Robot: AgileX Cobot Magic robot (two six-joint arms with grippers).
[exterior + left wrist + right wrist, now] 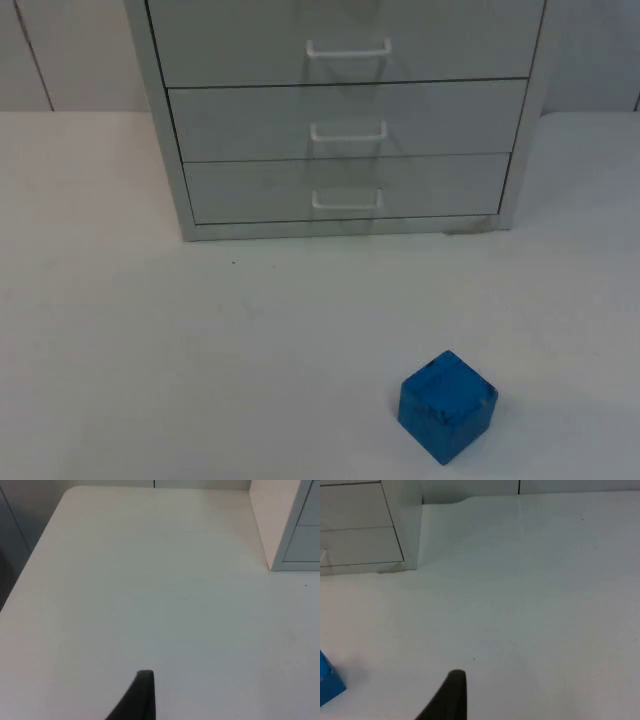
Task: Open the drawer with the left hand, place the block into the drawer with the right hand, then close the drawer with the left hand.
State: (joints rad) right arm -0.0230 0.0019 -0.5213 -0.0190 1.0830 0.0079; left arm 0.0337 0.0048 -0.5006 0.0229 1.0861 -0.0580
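Over bare table [150, 580], the left gripper [140, 700] hangs with just one black fingertip showing, so can't tell if it's released or clenched. Same deal with the right gripper [451, 697], over the table further right, can't tell its state either. Both arms are moving slowly. Near the right one sits the blue block [447, 405], alone on the white top, well apart from the grey drawer cabinet [340, 120]. All three drawers look closed, white handles [347, 198] flush in front, cabinet standing at the back.
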